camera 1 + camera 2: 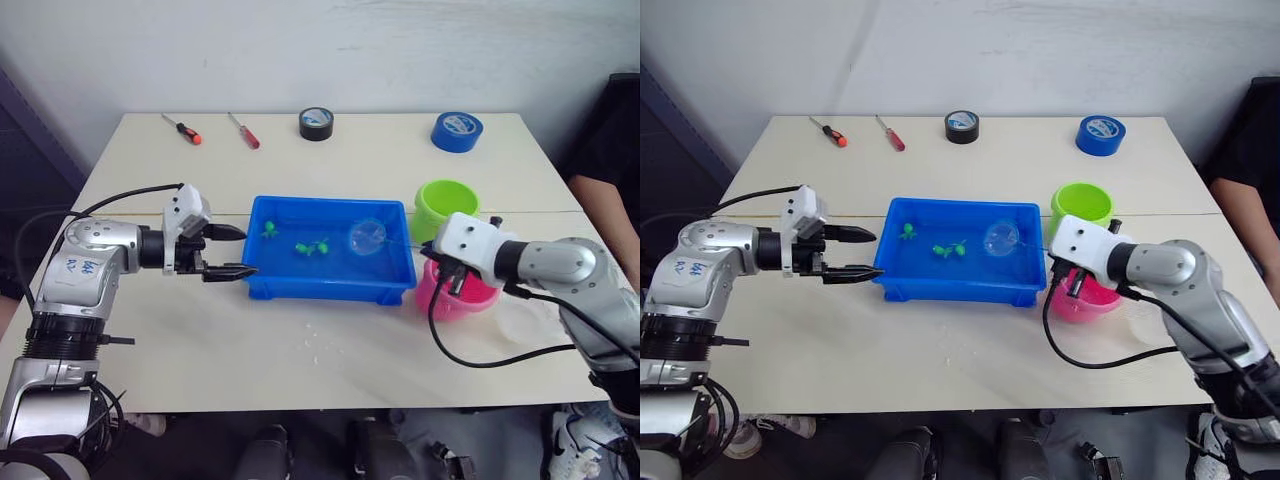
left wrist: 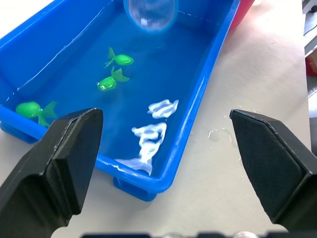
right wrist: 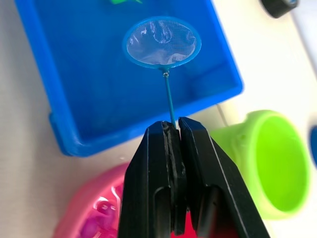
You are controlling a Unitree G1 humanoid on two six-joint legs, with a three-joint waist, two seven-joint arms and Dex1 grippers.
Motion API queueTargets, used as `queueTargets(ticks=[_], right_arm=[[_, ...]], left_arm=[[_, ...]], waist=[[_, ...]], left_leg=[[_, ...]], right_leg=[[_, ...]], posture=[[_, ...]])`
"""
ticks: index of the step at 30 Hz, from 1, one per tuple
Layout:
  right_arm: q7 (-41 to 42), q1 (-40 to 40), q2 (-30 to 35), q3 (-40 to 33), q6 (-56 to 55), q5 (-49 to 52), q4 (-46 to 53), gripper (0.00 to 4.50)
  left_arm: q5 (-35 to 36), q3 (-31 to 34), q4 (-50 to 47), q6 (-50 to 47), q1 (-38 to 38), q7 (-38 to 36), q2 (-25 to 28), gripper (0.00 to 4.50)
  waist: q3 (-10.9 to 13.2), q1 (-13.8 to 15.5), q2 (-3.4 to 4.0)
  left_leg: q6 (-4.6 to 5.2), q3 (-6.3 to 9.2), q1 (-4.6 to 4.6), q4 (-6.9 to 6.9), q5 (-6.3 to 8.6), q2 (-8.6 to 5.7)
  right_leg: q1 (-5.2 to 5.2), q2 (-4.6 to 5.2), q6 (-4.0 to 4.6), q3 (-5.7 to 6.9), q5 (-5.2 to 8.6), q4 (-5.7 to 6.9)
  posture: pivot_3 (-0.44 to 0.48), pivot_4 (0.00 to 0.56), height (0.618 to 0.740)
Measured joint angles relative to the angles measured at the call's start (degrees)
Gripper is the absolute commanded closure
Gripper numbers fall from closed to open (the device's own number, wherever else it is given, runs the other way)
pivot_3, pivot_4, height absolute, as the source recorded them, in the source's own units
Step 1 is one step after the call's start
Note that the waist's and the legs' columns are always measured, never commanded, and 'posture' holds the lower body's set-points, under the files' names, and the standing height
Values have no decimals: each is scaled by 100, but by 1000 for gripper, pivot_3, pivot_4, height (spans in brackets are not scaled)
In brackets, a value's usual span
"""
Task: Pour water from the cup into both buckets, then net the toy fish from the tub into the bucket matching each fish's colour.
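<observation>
Progress check: pink fish look done, I can make out pink shapes lying in the pink bucket (image 3: 94, 218). Can't spot any pink ones in the tub (image 1: 330, 285); three green fish (image 2: 115, 72) are left in the water, toward my left end.

Green bucket (image 1: 447, 206) sits just behind the pink one, beside the tub's right end; looks empty of fish from the wrist cam. Whether water went in, can't tell.

Right pincer (image 3: 173, 130) is clenched on the handle of the net (image 3: 162, 42), hoop over the right part of the tub, apart from the fish. Left pincer (image 1: 228, 252) is released, holding nothing, at the tub's left end.

Remaining, by my read: net the greens, carry them to the green bucket.
</observation>
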State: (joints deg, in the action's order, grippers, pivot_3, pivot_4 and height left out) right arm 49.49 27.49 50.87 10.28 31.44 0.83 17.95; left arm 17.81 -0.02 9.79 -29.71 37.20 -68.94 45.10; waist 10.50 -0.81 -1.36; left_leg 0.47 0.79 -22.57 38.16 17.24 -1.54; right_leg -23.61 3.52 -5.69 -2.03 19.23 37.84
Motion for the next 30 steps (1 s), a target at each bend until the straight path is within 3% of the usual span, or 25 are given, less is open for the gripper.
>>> queueTargets(ticks=[8, 17, 30], right_arm=[[34, 415, -466, 712, -208, -432, -830, 4500], [-30, 701, -1217, 715, -50, -295, -1451, 4500], [-26, 723, -1472, -254, 1393, 783, -896, 4500]], left_arm=[[7, -2, -39, -30, 51, 66, -6, 53], [18, 3, -124, 41, 58, 253, -154, 53], [16, -7, 117, 377, 255, 383, -554, 53]], waist=[[0, -17, 0], [0, -64, 0], [0, -61, 0]], left_leg=[[-9, 0, -1, 0, -5, -1], [-16, 1, -2, 1, -9, -2], [-16, 5, -6, 0, -9, -1]], right_leg=[[-2, 0, 0, 0, 0, 1], [-2, 1, 0, 2, 0, 4], [-2, 1, 0, 5, 0, 6]], posture=[[0, 150, 736], [0, 150, 736], [0, 150, 736]])
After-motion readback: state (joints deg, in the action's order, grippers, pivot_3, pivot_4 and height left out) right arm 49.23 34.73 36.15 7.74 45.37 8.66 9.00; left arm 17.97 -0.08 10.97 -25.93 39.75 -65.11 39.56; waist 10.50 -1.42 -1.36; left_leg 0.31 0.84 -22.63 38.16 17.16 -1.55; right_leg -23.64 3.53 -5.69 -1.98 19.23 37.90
